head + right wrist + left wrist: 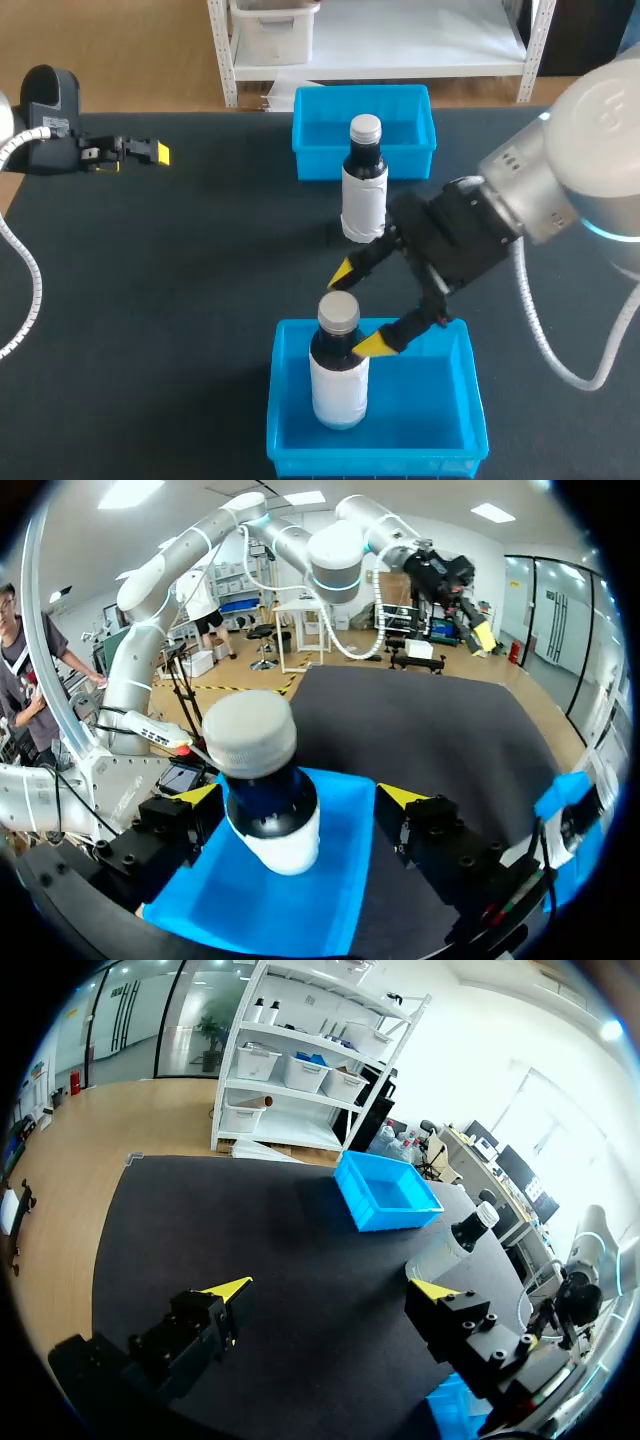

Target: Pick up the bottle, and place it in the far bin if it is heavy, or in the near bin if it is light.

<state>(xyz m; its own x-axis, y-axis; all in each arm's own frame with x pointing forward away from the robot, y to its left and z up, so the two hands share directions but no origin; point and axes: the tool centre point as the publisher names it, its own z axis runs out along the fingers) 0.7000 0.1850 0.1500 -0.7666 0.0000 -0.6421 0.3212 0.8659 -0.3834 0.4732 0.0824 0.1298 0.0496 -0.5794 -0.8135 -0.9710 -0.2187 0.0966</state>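
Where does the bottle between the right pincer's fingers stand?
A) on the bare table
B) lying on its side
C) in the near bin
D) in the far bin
C: the bottle stands upright inside the near bin, with the right pincer open around it.

Black table [180,300], second bottle [364,180].
The bottle, dark with a white label, stands upright on the table just beyond the jaws of the right gripper [358,308].
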